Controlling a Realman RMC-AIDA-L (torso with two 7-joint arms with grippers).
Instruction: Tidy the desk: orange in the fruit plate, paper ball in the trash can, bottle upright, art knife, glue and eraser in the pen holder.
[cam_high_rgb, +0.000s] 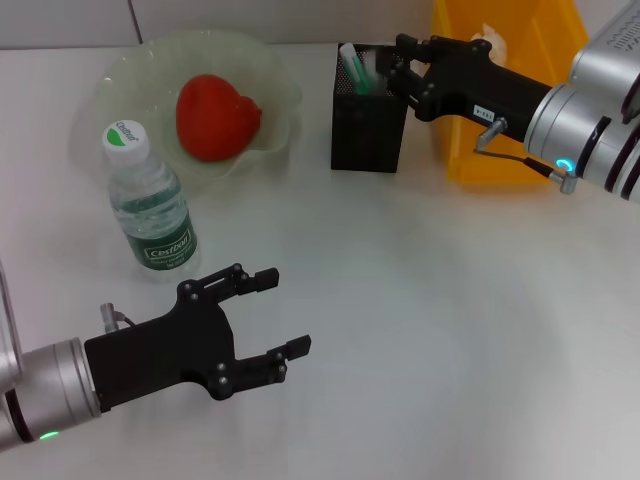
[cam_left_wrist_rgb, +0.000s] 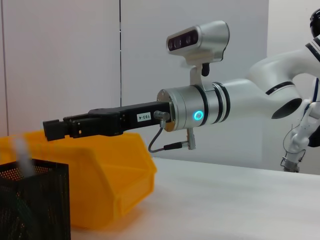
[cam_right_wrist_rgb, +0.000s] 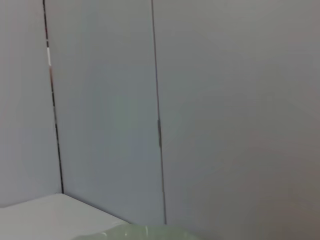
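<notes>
Pen holder (cam_high_rgb: 368, 120) on white desk (cam_high_rgb: 430, 300)

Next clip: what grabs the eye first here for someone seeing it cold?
The red fruit in the pale green plate at far left stands out, with the upright water bottle just in front of it. On the right, the right pincer reaches over the black mesh pen holder, beside the yellow bin. The left pincer hovers open near the front.
</notes>
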